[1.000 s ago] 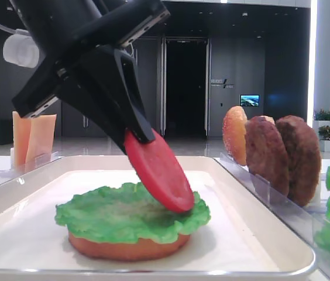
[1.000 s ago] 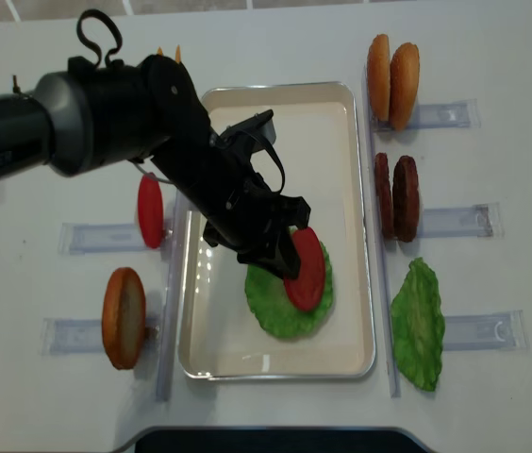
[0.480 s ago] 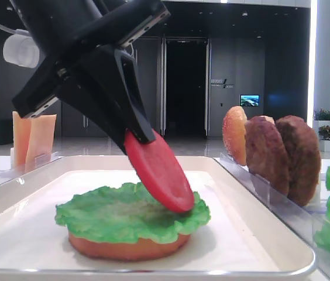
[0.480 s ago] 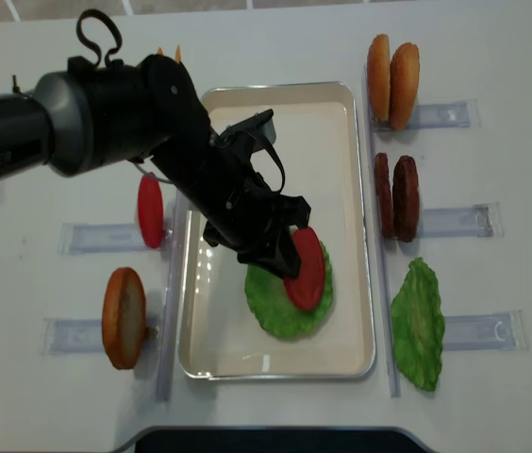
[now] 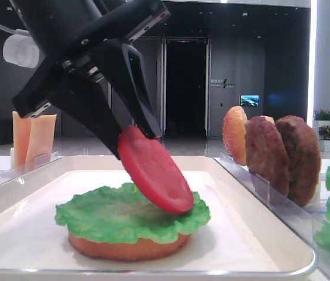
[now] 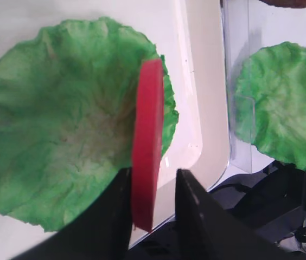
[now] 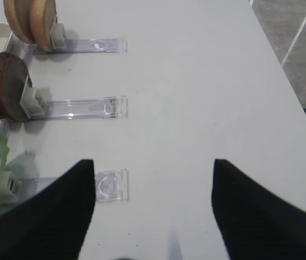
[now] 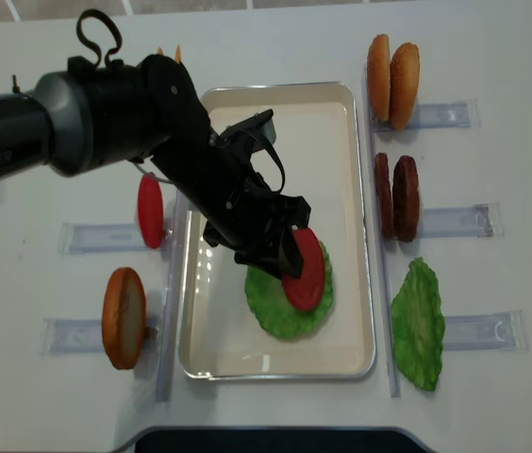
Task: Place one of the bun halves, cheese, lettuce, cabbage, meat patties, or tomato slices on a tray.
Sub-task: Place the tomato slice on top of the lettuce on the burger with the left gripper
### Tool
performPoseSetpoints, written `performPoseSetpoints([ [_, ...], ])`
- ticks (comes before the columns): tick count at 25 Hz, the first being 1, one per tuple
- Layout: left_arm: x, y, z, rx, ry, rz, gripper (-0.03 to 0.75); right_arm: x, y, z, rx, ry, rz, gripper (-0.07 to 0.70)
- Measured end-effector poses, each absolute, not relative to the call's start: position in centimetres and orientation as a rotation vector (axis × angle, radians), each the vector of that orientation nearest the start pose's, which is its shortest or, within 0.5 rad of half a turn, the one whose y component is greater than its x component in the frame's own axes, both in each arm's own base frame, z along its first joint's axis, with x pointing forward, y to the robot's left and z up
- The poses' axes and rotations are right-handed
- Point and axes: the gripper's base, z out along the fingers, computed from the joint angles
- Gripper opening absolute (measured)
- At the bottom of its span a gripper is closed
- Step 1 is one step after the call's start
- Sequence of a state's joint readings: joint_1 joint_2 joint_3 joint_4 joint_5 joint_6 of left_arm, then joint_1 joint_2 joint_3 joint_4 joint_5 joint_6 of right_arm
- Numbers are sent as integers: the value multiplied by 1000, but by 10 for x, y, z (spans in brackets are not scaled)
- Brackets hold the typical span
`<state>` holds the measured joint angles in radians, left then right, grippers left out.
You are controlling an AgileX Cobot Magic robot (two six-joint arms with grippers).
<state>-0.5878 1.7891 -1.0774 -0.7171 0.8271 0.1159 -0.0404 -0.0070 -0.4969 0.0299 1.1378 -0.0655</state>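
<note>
Jaws now parted, two tomato slices (image 5: 153, 172), two meat patties (image 5: 282, 157)

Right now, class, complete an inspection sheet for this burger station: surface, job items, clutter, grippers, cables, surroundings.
Surface: white table.
Job items: tray holds a bun half under lettuce; a tilted tomato slice rests its low edge on the lettuce.
Clutter: racks hold two bun halves, two meat patties, spare lettuce, a tomato slice, a bun half, cheese.
Grippers: left gripper fingers parted, flanking the slice; right gripper open over bare table.
Cables: black loop on the left arm.
Surroundings: dark lobby behind.
</note>
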Motion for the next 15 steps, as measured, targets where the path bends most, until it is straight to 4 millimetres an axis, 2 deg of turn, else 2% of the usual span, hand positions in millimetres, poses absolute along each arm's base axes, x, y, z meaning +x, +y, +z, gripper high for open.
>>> performPoseSetpoints([
  [8, 253, -222, 185, 370, 3029, -880, 435, -9, 3, 270, -29, 2117, -27, 470],
  [15, 252, -221, 184, 371, 3054, -866, 470, -9, 3, 270, -29, 2117, -27, 470],
])
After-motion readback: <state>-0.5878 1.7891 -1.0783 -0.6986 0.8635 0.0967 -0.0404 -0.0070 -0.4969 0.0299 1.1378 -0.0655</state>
